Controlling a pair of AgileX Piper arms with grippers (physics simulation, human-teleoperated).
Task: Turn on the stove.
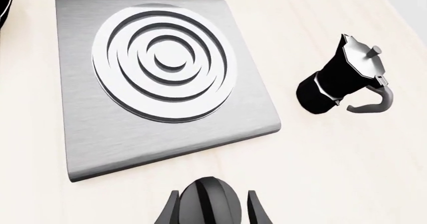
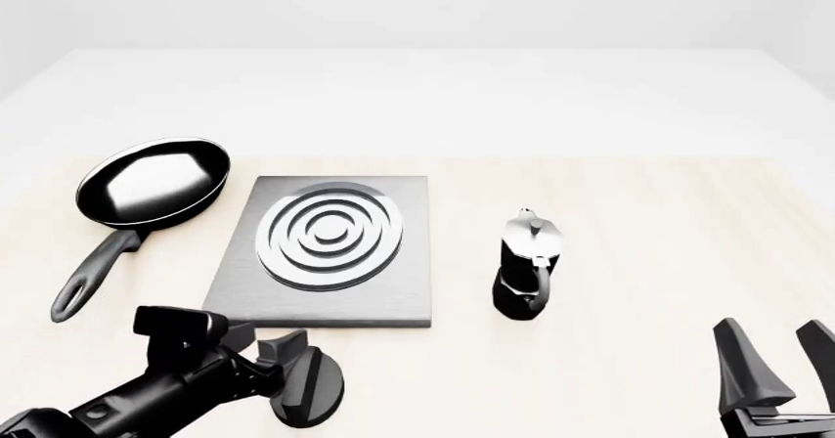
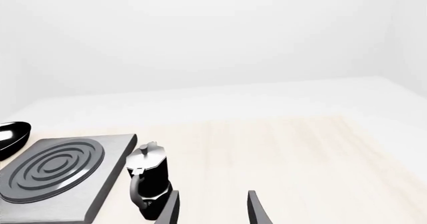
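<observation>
Nearest, the left gripper (image 1: 212, 211) had its fingers spread around the stove's ridged knob (image 1: 211, 202), not visibly clamped. The right gripper (image 2: 780, 365) hung open, idle. Beyond lay the stove (image 2: 327, 252). Loose contact could slip when twisting.

Plenty of open table (image 2: 652, 262) on the right side, nothing out there but the right gripper (image 2: 780, 365) with its fingers spread over bare wood. The left was tighter. The stove (image 2: 327, 252) slab sat mid-table with the frying pan (image 2: 151, 184) just beside its far-left corner, handle trailing toward the arms. The moka pot (image 2: 529, 267) stood near the slab's right edge, leaving a narrow lane between. The knob (image 1: 210, 201) sat between the left gripper (image 1: 212, 209) fingers, close in front of the slab.
</observation>
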